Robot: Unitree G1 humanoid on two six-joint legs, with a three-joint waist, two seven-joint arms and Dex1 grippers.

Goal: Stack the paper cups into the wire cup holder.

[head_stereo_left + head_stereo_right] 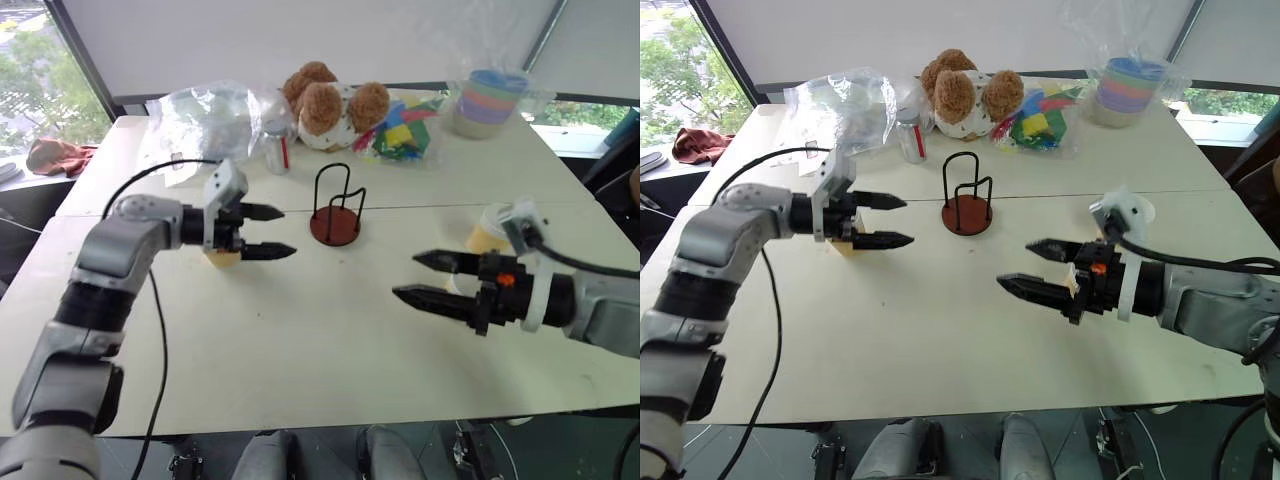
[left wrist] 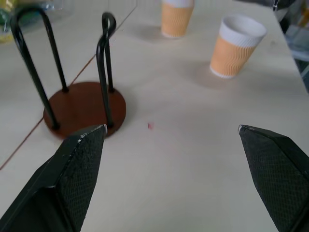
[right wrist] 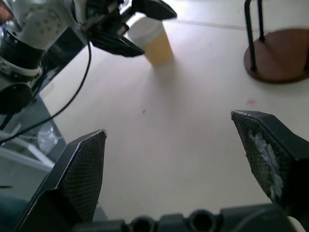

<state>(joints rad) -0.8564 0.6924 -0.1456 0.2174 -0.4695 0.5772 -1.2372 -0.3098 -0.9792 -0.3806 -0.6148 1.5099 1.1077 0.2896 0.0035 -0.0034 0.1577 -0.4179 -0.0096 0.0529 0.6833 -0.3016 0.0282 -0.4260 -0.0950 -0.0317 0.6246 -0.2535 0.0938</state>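
The wire cup holder (image 1: 335, 226), a dark red disc with black wire loops, stands empty at mid-table. One paper cup (image 1: 224, 260) stands upright just behind and below my left gripper (image 1: 288, 231), which hovers open above the table, pointing toward the holder. Two more paper cups stand upright on the right side of the table: one (image 2: 236, 46) nearer my right arm, another (image 2: 177, 17) farther back. My right gripper (image 1: 405, 275) is raised and open in front of those cups, partly hiding them, with nothing between its fingers. The right wrist view shows the left-side cup (image 3: 152, 41) beside the left gripper's fingers (image 3: 116, 43).
Along the table's far edge lie a crumpled clear plastic bag (image 1: 205, 115), a small can (image 1: 276, 148), plush toys (image 1: 328, 105), a bag of coloured blocks (image 1: 405, 128) and plastic-wrapped pastel bowls (image 1: 490, 100). A black cable (image 1: 150, 185) loops over my left arm.
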